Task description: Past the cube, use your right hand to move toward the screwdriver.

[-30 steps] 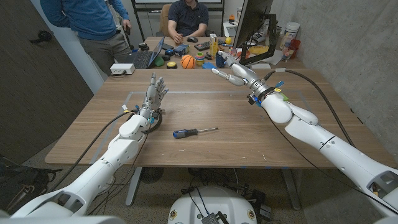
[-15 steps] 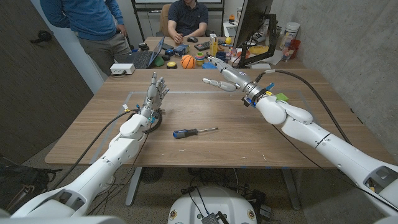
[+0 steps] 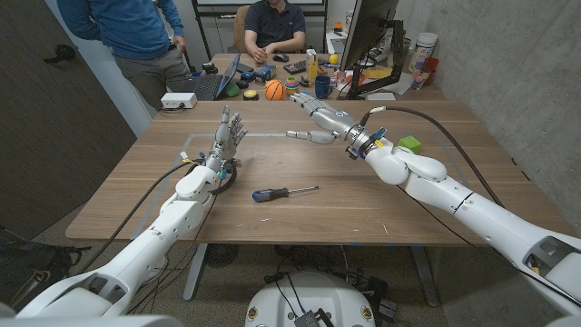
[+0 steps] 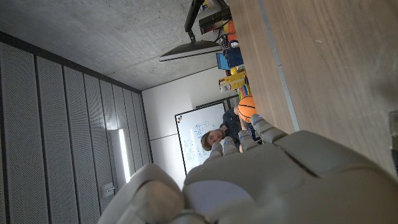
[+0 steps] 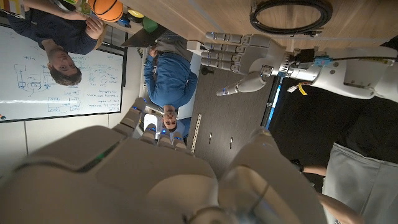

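My right hand (image 3: 320, 116) hangs above the table's (image 3: 363, 209) far middle, with the green cube (image 3: 409, 143) off beside its forearm and the screwdriver (image 3: 283, 193) lying nearer me, at mid-table. The risk I see is coming down too steeply and knocking the screwdriver off line, or dragging the forearm into the cube. The fingers are spread wide, holding and touching nothing. My left hand (image 3: 225, 136) stands upright beside a cable coil (image 3: 223, 173), fingers apart, empty.

The right robot hand (image 3: 320, 118) has swung leftward past the green cube (image 3: 409, 143), fingers spread.
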